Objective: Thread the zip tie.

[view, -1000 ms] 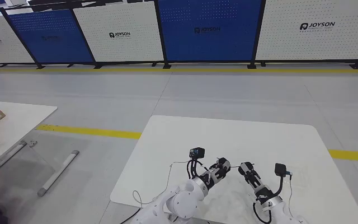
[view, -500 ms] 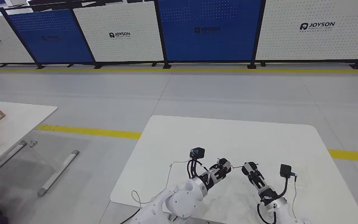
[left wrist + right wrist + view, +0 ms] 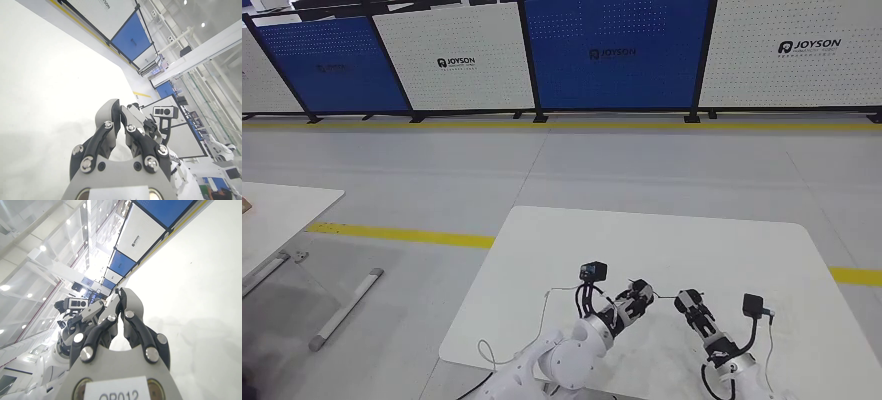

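Above the table (image 3: 642, 240), left gripper (image 3: 119, 109) and right gripper (image 3: 119, 293) pinch a thin dark zip tie (image 3: 663, 296) between them.

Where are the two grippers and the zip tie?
left gripper (image 3: 120, 106), left wrist view, between its closed fingertips.
right gripper (image 3: 119, 292), right wrist view, between its closed fingertips.
zip tie (image 3: 663, 296), top view, middle of the thin strand spanning between the grippers.

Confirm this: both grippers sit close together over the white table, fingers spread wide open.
Wrong on the fingers: the left gripper and right gripper are both shut, as the wrist views show, with the thin zip tie spanning between them in the top view. They do sit close together over the white table.
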You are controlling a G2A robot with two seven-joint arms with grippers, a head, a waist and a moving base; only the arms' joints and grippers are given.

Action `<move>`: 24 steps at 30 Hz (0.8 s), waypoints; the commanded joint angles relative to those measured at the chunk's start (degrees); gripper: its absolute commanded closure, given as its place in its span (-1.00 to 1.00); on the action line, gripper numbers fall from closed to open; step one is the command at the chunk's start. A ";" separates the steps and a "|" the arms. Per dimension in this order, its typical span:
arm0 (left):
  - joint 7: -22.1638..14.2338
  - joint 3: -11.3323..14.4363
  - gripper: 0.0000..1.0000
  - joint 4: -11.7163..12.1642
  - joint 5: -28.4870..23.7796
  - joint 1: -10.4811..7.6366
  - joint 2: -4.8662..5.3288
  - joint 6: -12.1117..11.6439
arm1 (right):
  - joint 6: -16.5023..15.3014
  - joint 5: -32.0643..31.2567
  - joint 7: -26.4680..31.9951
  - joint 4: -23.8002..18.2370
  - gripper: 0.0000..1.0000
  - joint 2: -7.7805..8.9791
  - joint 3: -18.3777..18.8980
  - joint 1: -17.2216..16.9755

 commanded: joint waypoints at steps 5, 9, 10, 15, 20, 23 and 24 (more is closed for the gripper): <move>0.75 0.66 1.00 -0.21 0.74 0.06 -0.27 0.92 | 0.25 -0.41 -0.09 0.12 1.00 -0.30 0.07 0.07; 0.41 0.87 0.74 -0.15 0.90 0.04 -0.36 0.88 | 0.33 -0.75 -0.29 0.08 1.00 -0.48 0.19 0.00; 0.40 0.87 0.70 -0.14 0.97 0.03 -0.38 0.87 | 0.38 -0.83 -0.31 0.07 1.00 -0.52 0.22 -0.03; 0.94 0.98 0.56 -0.09 1.35 0.19 -0.51 1.00 | 0.70 -1.01 -0.04 0.11 1.00 -0.80 0.04 0.05; 1.20 1.52 0.64 0.41 1.67 0.10 -0.73 1.11 | 0.55 -1.05 0.06 0.12 1.00 -1.07 -0.11 0.27; 1.13 1.90 0.70 0.79 1.90 -0.07 -0.87 1.26 | 0.49 -1.22 0.02 0.00 1.00 -1.20 -0.04 0.24; 1.12 1.99 0.76 0.90 1.94 -0.13 -0.92 1.28 | 0.48 -1.28 0.01 -0.03 1.00 -1.24 -0.01 0.22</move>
